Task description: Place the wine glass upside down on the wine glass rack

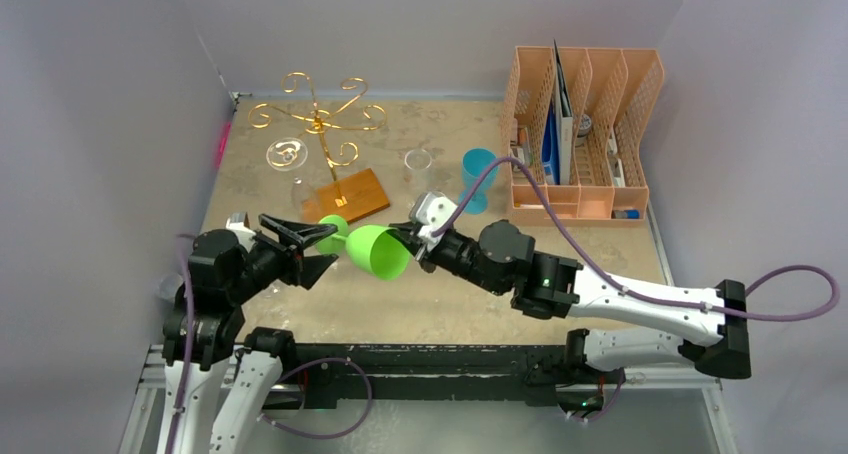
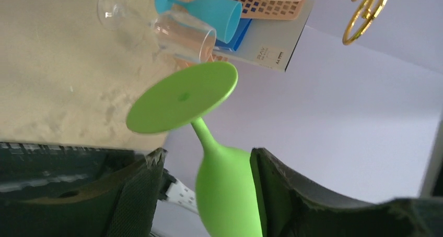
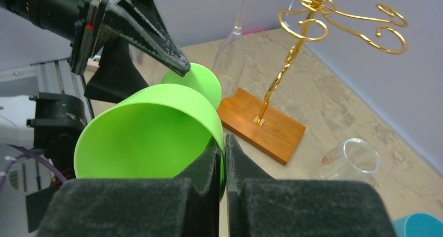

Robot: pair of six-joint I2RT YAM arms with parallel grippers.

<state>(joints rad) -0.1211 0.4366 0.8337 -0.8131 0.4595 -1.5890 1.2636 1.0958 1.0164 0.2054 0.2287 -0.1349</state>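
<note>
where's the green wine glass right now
In the top view, left of centre, the green wine glass hangs sideways, rim pinched by the right gripper, in front of the rack.

scuffed tan table (image 1: 450,134), plain pale lilac walls (image 1: 100,124) boxing it in behind and on both sides, bare metal frame (image 1: 143,374) along its near edge
</note>
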